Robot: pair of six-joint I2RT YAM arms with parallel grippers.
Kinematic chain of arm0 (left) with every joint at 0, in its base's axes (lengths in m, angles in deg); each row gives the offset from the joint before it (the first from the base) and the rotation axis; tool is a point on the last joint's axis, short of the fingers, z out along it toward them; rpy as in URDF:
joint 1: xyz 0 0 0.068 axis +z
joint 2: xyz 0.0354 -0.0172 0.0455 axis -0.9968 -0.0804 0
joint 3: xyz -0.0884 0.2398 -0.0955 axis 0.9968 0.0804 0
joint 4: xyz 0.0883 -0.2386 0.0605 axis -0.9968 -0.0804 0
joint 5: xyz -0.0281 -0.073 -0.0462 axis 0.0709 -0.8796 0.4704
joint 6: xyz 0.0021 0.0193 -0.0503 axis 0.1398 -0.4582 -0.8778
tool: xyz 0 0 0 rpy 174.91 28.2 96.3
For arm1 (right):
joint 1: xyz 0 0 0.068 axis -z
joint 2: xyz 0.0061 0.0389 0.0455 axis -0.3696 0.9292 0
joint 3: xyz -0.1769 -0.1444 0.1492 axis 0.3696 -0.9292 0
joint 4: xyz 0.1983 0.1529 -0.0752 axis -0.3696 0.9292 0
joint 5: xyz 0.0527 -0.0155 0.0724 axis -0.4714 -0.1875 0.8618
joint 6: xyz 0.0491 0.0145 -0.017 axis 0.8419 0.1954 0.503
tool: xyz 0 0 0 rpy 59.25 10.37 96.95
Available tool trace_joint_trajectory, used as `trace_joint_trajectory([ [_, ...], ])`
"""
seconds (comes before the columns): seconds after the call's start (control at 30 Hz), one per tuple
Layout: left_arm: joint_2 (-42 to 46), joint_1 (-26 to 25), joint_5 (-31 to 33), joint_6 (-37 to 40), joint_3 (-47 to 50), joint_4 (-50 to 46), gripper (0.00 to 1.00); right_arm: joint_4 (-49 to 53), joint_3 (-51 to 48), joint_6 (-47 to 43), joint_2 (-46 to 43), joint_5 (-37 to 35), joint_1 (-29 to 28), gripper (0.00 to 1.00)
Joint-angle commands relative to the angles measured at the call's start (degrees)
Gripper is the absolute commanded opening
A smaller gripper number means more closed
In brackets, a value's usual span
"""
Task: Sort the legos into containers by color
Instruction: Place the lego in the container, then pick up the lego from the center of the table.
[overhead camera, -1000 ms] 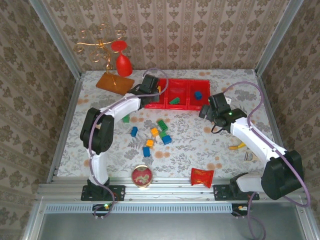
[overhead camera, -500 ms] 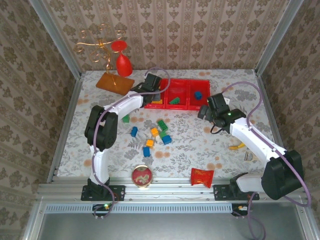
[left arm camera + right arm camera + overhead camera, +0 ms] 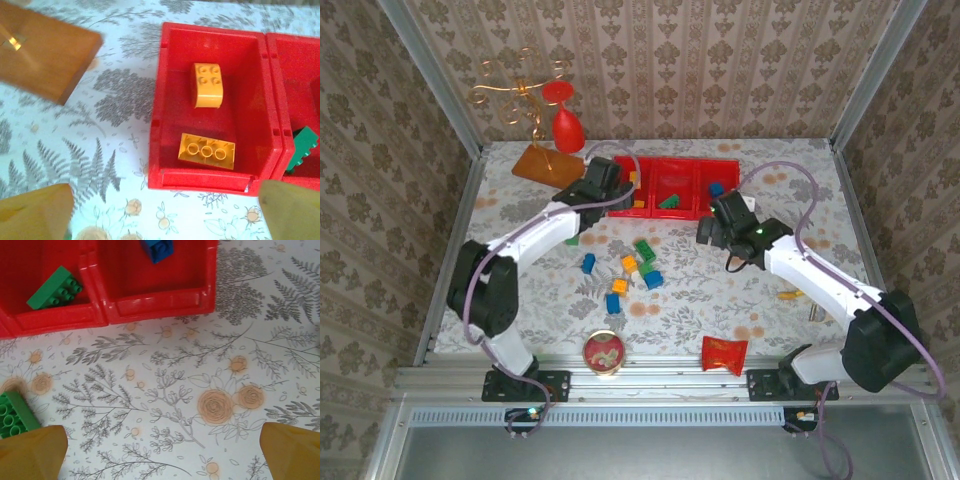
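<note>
Three joined red containers [image 3: 678, 186] stand at the back of the table. In the left wrist view the left bin [image 3: 156, 120] holds two yellow-orange legos [image 3: 208, 85] [image 3: 207, 151], and a green lego [image 3: 301, 150] lies in the middle bin. The right wrist view shows that green lego [image 3: 55, 287] and a blue lego [image 3: 157, 249] in the right bin [image 3: 160, 302]. Several blue, green and orange legos [image 3: 629, 266] lie loose mid-table. My left gripper [image 3: 603, 190] [image 3: 162, 220] hovers open just in front of the left bin. My right gripper [image 3: 712, 228] [image 3: 162, 455] is open over bare cloth, a green lego [image 3: 14, 415] by its left finger.
A gold wire stand on an orange base [image 3: 550, 163] [image 3: 45, 55] with a red ornament [image 3: 565, 125] stands back left. A round red-gold tin [image 3: 604, 352] and a red packet [image 3: 724, 353] lie near the front edge. Small bits [image 3: 792, 294] lie under the right arm.
The left gripper has drawn back from over the left bin toward the near left. The right gripper has moved left, toward the loose legos.
</note>
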Motion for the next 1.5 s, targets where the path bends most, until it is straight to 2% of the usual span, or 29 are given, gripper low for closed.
trace_joint_trajectory([
  [0.0, 4.9, 0.9, 3.1, -2.2, 5.4, 1.2, 1.00, 0.8, 3.0, -1.1, 2.9, -2.6, -2.8, 1.00],
  [0.27, 18.1, 3.6, 6.0, -6.1, 20.1, 3.3, 1.00, 1.5, 10.2, -4.0, 11.8, 0.0, -8.9, 1.00],
  [0.63, 32.0, 6.5, 7.3, -9.9, 32.4, 4.7, 1.00, 3.6, 21.9, -9.8, 25.5, 9.0, -9.7, 0.94],
  [0.67, 32.7, 8.1, 7.3, -10.1, 33.0, 4.4, 1.00, 4.4, 23.4, -10.4, 26.9, 9.5, -9.7, 0.93],
  [1.13, 38.1, 10.8, 6.4, -11.9, 37.6, 1.8, 1.00, 10.2, 36.3, -16.2, 39.5, 12.0, -9.7, 0.88],
  [1.47, 38.6, 11.5, 5.7, -12.5, 38.6, 2.3, 1.00, 11.1, 39.6, -18.0, 43.5, 15.2, -9.7, 0.83],
])
